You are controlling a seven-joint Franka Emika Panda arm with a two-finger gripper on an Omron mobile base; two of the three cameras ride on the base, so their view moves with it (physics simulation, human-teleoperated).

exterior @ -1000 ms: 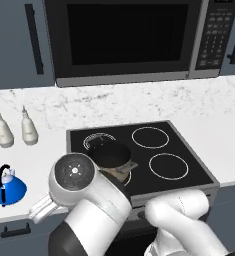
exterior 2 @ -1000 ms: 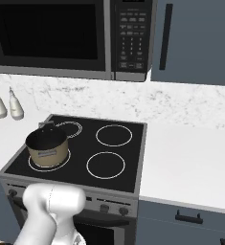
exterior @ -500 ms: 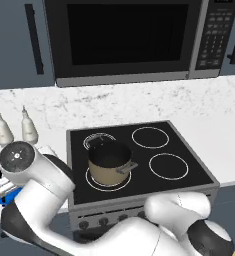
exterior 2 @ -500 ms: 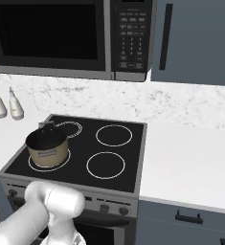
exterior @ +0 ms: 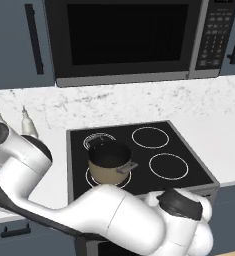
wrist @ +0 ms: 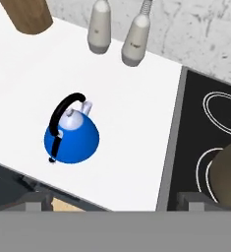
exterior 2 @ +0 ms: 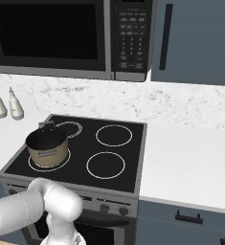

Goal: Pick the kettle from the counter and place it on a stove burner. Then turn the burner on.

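Nothing of the task is finished yet. The kettle stands upright on the white worktop, untouched, at about 9 o'clock from the cooktop in the hand view, with two pale bottles near the marble wall at its 1 o'clock and a wooden block at its 11 o'clock. The arm reaches out to the left of the stove, the hand looking down on the kettle from well above. How the jaws stand I cannot tell.

A tan pot sits on the front-left burner. The single-ring burner at front right is bare and dark, a likely landing spot.

Left to do, by my judgement: descend, grip the black handle, carry the kettle over, set it down, turn the knob.
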